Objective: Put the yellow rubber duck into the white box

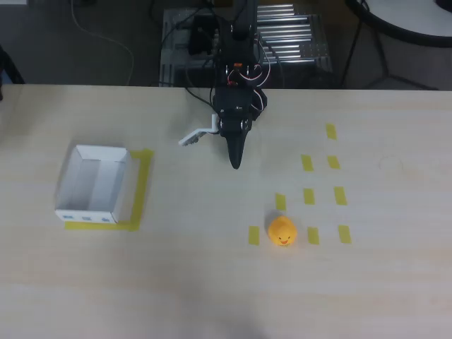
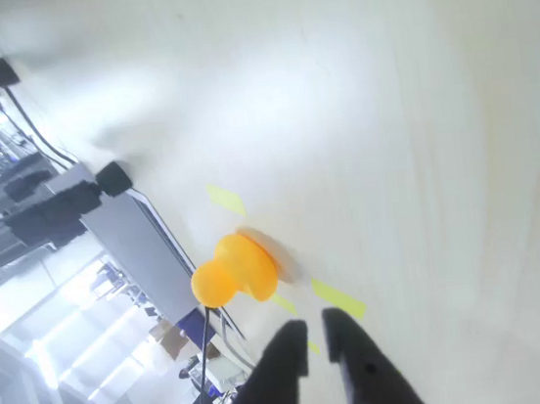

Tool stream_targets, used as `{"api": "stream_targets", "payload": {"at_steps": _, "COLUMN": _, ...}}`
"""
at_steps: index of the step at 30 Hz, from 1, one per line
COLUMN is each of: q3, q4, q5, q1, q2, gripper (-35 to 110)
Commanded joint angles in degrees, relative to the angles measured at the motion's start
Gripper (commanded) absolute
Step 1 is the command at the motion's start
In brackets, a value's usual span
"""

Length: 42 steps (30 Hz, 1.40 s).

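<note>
The yellow rubber duck [image 1: 282, 231] stands on the pale wooden table at the lower right of the overhead view, among small yellow tape marks. The white box [image 1: 92, 182] sits open-topped at the left, with blue marks on its near outer side. My gripper [image 1: 235, 162] hangs from the black arm at the top centre, pointing down the picture, well above and left of the duck and far right of the box. In the wrist view the duck [image 2: 234, 270] lies just beyond the gripper [image 2: 316, 339], whose two dark fingers are almost together with nothing between them.
Several yellow tape rectangles [image 1: 308, 195] dot the table around and above the duck. An L of yellow tape [image 1: 141, 191] borders the box. A white plate [image 1: 191, 138] sticks out left of the wrist. The table's far edge runs along the top, with cables and a metal rack [image 1: 289, 35] behind.
</note>
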<state>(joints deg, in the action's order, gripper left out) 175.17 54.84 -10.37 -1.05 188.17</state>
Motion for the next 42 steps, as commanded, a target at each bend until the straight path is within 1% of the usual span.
{"api": "stream_targets", "payload": {"at_steps": 1, "q3": 0.97, "q4": 0.70, "q5": -0.18, "q1": -1.49, "q2": 2.99, "gripper": 0}}
{"api": "stream_targets", "payload": {"at_steps": 11, "q3": 0.97, "q4": 0.70, "q5": -0.97, "q1": -0.62, "q2": 2.99, "gripper": 0}}
{"api": "stream_targets", "payload": {"at_steps": 14, "q3": -1.76, "q4": -0.88, "q5": 0.97, "q1": -0.70, "q2": -0.26, "gripper": 0}}
{"api": "stream_targets", "payload": {"at_steps": 17, "q3": -17.05, "q4": -0.62, "q5": 5.36, "q1": -0.88, "q2": -14.06, "gripper": 0}}
{"api": "stream_targets", "payload": {"at_steps": 20, "q3": -43.15, "q4": 8.61, "q5": 9.49, "q1": -1.67, "q2": -34.63, "gripper": 0}}
{"api": "stream_targets", "payload": {"at_steps": 21, "q3": -53.09, "q4": 12.92, "q5": 12.74, "q1": -2.11, "q2": -41.66, "gripper": 0}}
{"api": "stream_targets", "payload": {"at_steps": 23, "q3": -70.40, "q4": 20.30, "q5": 24.08, "q1": -3.34, "q2": -53.00, "gripper": 0}}
{"api": "stream_targets", "payload": {"at_steps": 24, "q3": -77.43, "q4": 24.08, "q5": 31.03, "q1": -4.39, "q2": -57.66, "gripper": 4}}
{"api": "stream_targets", "payload": {"at_steps": 27, "q3": -94.75, "q4": 35.51, "q5": 34.89, "q1": -5.71, "q2": -71.02, "gripper": 24}}
{"api": "stream_targets", "payload": {"at_steps": 28, "q3": -98.61, "q4": 38.32, "q5": 37.88, "q1": -6.50, "q2": -74.79, "gripper": 27}}
{"api": "stream_targets", "payload": {"at_steps": 31, "q3": -107.40, "q4": 40.34, "q5": 38.41, "q1": -6.68, "q2": -84.99, "gripper": 40}}
{"api": "stream_targets", "payload": {"at_steps": 33, "q3": -112.06, "q4": 40.34, "q5": 39.29, "q1": -7.29, "q2": -91.76, "gripper": 46}}
{"api": "stream_targets", "payload": {"at_steps": 37, "q3": -121.38, "q4": 42.63, "q5": 40.08, "q1": -9.67, "q2": -105.82, "gripper": 51}}
{"api": "stream_targets", "payload": {"at_steps": 42, "q3": -125.24, "q4": 42.71, "q5": 40.17, "q1": -12.39, "q2": -118.83, "gripper": 54}}
